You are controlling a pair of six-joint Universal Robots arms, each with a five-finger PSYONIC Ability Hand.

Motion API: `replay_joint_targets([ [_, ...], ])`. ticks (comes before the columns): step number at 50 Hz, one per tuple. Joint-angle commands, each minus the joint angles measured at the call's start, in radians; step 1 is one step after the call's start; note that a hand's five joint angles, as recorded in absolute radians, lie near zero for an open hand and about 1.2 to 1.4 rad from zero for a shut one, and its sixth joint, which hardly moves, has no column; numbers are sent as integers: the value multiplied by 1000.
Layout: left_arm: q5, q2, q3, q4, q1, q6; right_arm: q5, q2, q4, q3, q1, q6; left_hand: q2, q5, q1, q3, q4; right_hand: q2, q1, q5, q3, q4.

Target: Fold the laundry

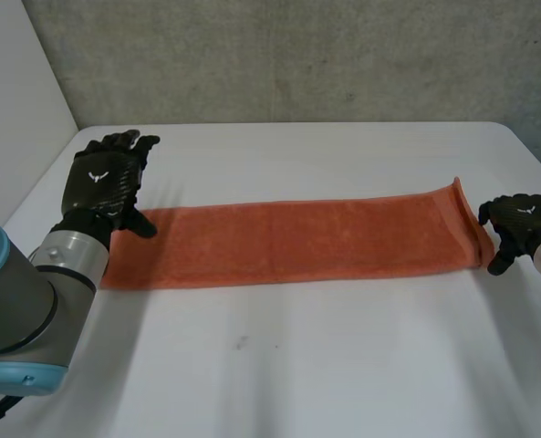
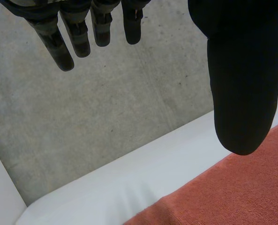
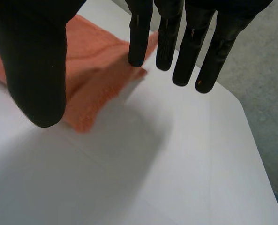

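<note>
An orange towel (image 1: 288,242) lies flat on the white table (image 1: 297,365) as a long narrow strip running left to right. My left hand (image 1: 106,182) hovers over the strip's left end, open, fingers straight and thumb spread. In the left wrist view the fingers (image 2: 78,33) point toward the wall, with the towel (image 2: 232,192) below the thumb. My right hand (image 1: 521,219) is just off the strip's right end, where the cloth edge stands up slightly. Its fingers (image 3: 190,47) are straight and apart from the thumb, with the towel end (image 3: 92,70) under them, not gripped.
A grey concrete wall (image 1: 297,55) stands behind the table's far edge, and a white panel (image 1: 15,91) rises at the left. The table's right edge (image 1: 535,155) runs close to my right hand. Bare tabletop lies in front of the towel.
</note>
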Motion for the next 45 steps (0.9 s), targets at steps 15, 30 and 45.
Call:
replay_joint_targets([
  [15, 1, -6, -20, -1, 1, 4, -40, 93, -55, -37, -11, 17, 10, -27, -5, 4, 5, 27, 99, 43, 27, 24],
  [30, 1, -6, -21, -1, 1, 2, -46, 67, -57, -8, -11, 31, 10, -27, -5, 4, 5, 3, 75, 19, 3, 0],
  [45, 1, -8, -21, -1, 2, 4, -32, 178, -61, -103, -9, 101, 10, -27, -5, 4, 5, 892, 964, 908, 892, 889],
])
